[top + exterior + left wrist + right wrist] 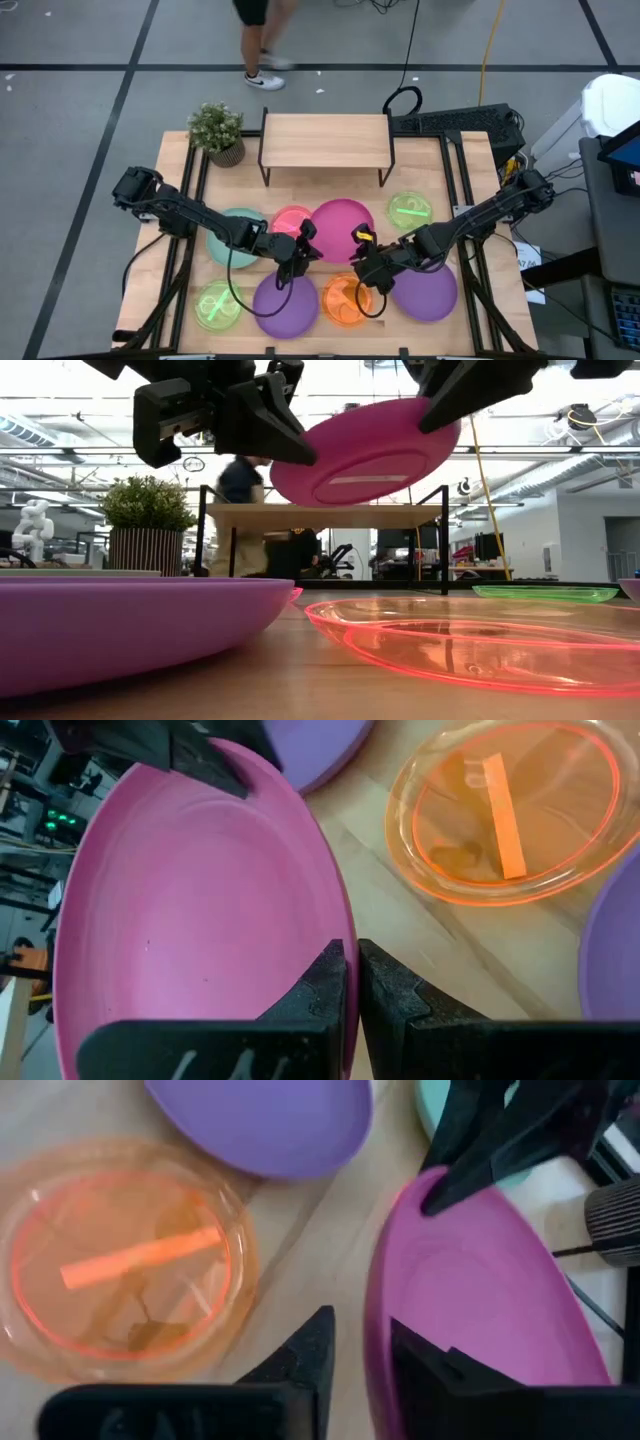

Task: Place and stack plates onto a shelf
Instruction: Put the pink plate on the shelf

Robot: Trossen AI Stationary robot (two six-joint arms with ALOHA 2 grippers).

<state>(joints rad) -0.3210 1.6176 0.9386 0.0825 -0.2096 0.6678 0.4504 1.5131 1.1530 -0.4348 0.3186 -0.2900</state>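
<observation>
while the wooden table carries the empty shelf at its far edge, with a potted plant just to its left, the magenta plate hangs tilted in the air above the middle of the table, in front of the shelf. around it on the tabletop lie two purple plates, a teal plate, an orange plate and green ones. the left gripper is clamped with its jaws together on the magenta plate's rim, and the right gripper straddles the opposite rim with its jaws a little apart.
</observation>
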